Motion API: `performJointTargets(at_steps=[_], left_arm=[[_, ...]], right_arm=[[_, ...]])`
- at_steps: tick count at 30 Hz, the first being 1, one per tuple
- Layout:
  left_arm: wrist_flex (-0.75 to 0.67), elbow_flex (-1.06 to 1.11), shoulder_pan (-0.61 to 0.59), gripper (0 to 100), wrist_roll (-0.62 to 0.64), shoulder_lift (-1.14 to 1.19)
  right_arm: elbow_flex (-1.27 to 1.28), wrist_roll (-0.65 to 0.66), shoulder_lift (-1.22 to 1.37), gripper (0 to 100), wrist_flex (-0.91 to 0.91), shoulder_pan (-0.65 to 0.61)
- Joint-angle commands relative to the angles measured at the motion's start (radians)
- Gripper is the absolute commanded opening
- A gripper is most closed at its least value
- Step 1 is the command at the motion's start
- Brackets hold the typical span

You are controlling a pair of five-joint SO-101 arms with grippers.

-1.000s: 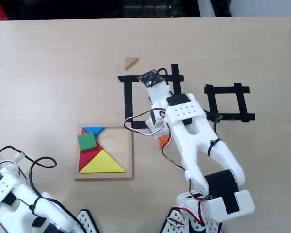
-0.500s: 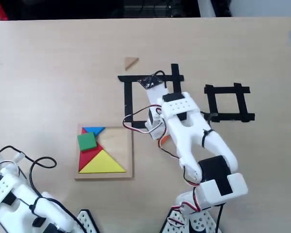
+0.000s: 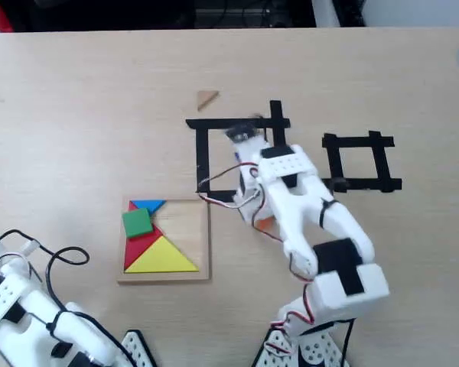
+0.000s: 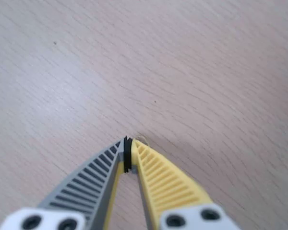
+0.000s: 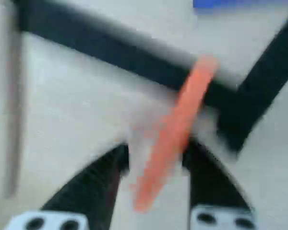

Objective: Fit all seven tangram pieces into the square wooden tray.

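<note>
Near the middle of the wooden table (image 3: 76, 99): right gripper (image 5: 156, 148) clamps a flat orange tangram piece (image 5: 182, 115).
Left gripper (image 4: 128, 153): fully closed.

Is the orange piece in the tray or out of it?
Out. The orange piece sits tilted between the fingers of the right gripper over black tape; the high view places it beside the wooden tray, not inside.

I think this is a robot lab: I see a plain wood table (image 3: 76, 92) with black tape squares (image 3: 357, 141) stuck on it.
</note>
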Motion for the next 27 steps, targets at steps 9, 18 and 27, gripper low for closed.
performJointTargets(at_steps=[9,18,27], left_arm=[[-0.012,-0.002,0.001,3,0.009,-0.015],[-0.012,-0.002,0.001,3,0.009,-0.015],[-0.012,-0.002,0.001,3,0.009,-0.015]], right_arm=[[-0.022,0.054,-0.012,21.9,0.023,0.071],[-0.047,0.095,-0.012,21.8,0.011,0.084],[-0.077,0.017,-0.01,21.8,-0.014,-0.02]])
